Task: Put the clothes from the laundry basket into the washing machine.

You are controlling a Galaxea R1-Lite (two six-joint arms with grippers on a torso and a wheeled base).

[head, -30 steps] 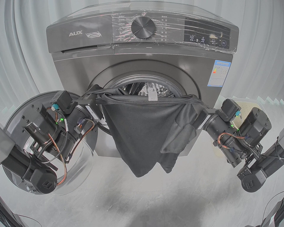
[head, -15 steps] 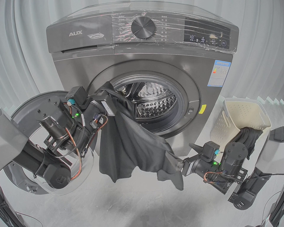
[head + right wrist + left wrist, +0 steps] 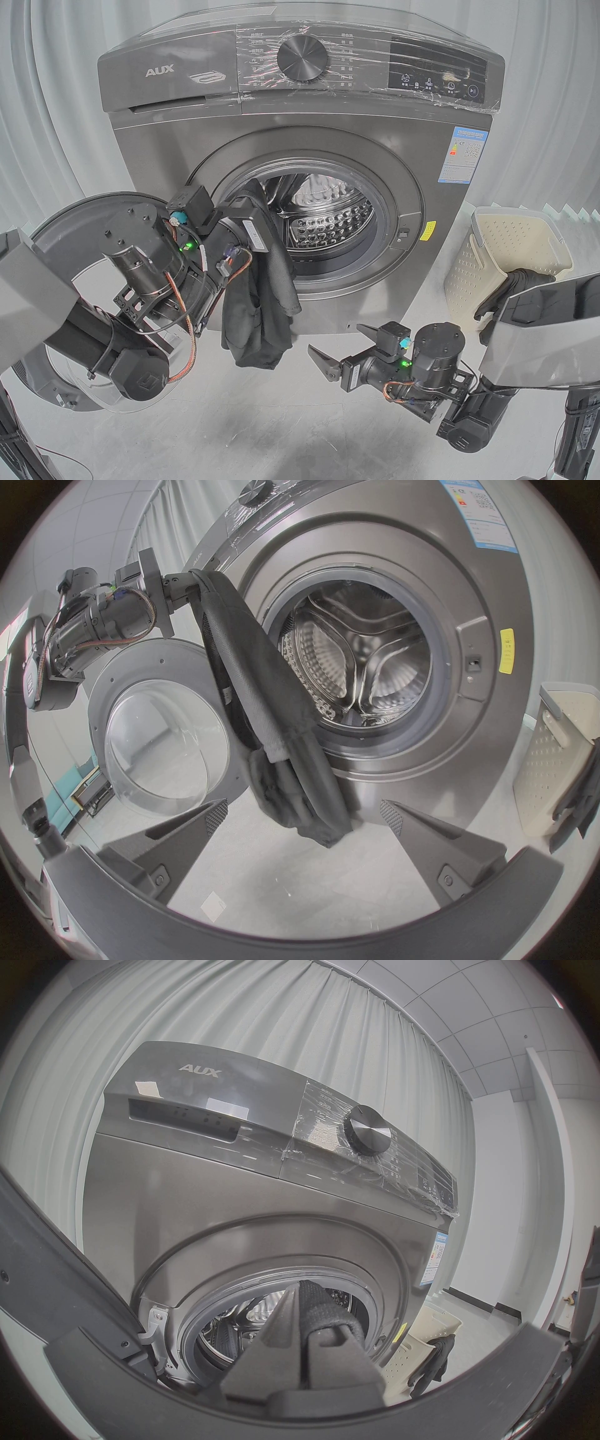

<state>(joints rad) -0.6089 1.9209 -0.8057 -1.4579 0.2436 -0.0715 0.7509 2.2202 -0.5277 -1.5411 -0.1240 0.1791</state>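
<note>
Left gripper: fingers pinched together on one edge of a black garment, held at the left rim of the washing machine opening. The cloth hangs slack outside the drum, down the front panel. Door swung open at left.

Right gripper: low before the machine, fingers spread apart, holding nothing.

Laundry basket at right, a dark garment draped over its rim.
</note>
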